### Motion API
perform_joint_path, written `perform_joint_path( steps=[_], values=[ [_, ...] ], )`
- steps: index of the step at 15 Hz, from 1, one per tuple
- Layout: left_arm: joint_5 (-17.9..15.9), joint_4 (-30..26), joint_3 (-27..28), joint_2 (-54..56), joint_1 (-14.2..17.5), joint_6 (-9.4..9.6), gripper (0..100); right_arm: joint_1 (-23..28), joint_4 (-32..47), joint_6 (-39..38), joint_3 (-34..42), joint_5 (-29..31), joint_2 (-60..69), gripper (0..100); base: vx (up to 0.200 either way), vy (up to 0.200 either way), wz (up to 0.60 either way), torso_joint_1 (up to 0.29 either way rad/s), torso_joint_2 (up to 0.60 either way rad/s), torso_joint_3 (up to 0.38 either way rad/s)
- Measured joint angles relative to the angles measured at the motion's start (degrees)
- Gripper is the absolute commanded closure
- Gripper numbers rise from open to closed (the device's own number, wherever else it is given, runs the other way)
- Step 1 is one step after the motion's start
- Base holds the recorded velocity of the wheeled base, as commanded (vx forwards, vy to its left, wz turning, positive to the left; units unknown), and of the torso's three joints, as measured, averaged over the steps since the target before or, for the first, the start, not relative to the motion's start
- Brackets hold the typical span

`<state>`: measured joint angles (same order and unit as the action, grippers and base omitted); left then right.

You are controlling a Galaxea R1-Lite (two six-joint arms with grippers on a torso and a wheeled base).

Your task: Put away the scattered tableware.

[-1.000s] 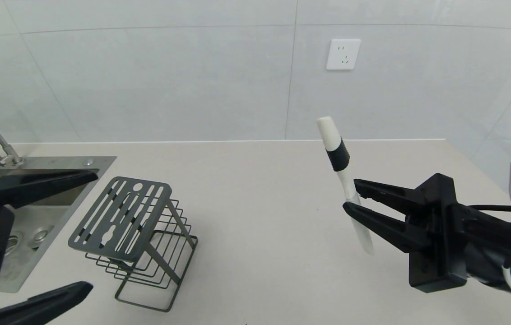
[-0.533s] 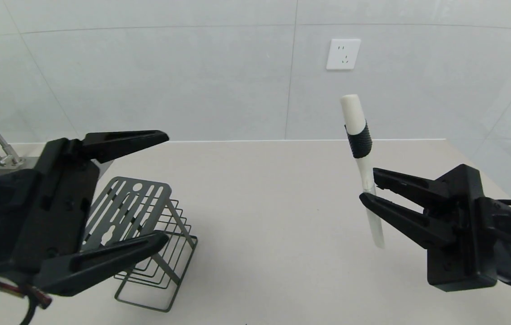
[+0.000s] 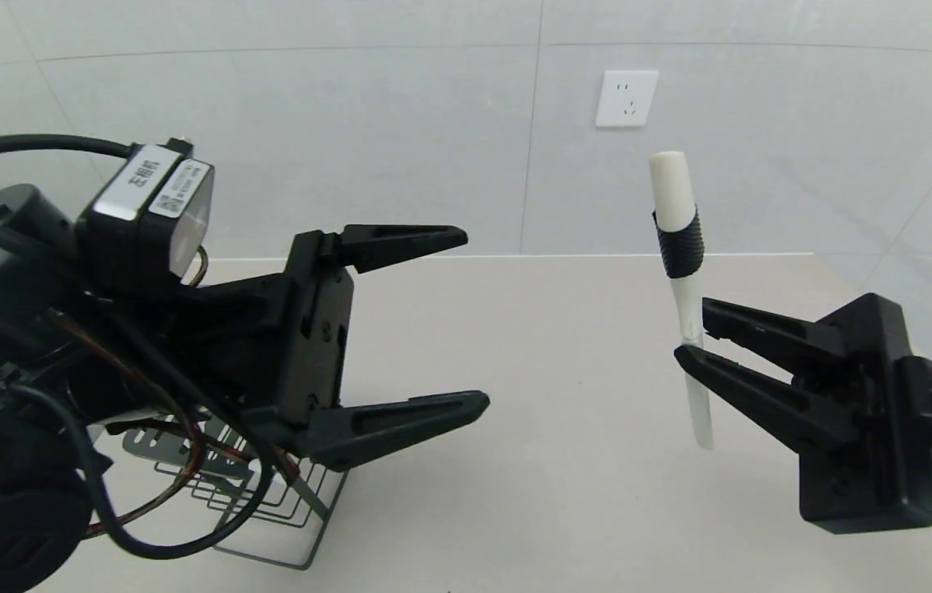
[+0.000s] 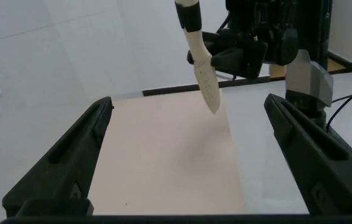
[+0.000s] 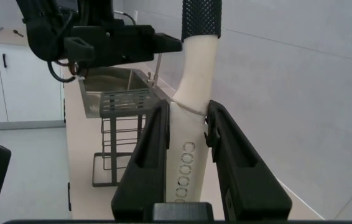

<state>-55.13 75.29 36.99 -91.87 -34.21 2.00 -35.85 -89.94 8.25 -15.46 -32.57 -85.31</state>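
Head: from above, forward and down onto the counter (image 3: 556,371).
Left wrist: close behind my left jaws, facing my right arm (image 4: 269,37).
Right wrist: close behind my right jaws, facing the rack (image 5: 117,102).
Shared: the knife (image 3: 678,243).

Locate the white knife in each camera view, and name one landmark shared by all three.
Head view: knife upright, right of centre, blade clamped in the right gripper, handle up.
Left wrist view: knife farther off, past the open left gripper, tip down above the counter.
Right wrist view: knife close up, blade between the shut jaws.
Shared landmark: the black grip band on the handle.
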Motion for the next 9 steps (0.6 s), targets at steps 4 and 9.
perform_joint_path(
  steps=[4, 9],
  values=[
    [0.3, 10.1, 7.3, -7.3, -5.5, -7.98, 0, -0.3, 0.0, 0.0, -0.1, 0.0, 1.0, 100, 0.000, 0.000, 0.00, 0.000, 0.00, 0.000],
    [3.8, 14.7, 14.3, -15.6, -10.7, -12.18, 0, -2.3, 0.0, -0.1, 0.1, 0.0, 1.8, 100, 0.000, 0.000, 0.00, 0.000, 0.00, 0.000]
  ],
)
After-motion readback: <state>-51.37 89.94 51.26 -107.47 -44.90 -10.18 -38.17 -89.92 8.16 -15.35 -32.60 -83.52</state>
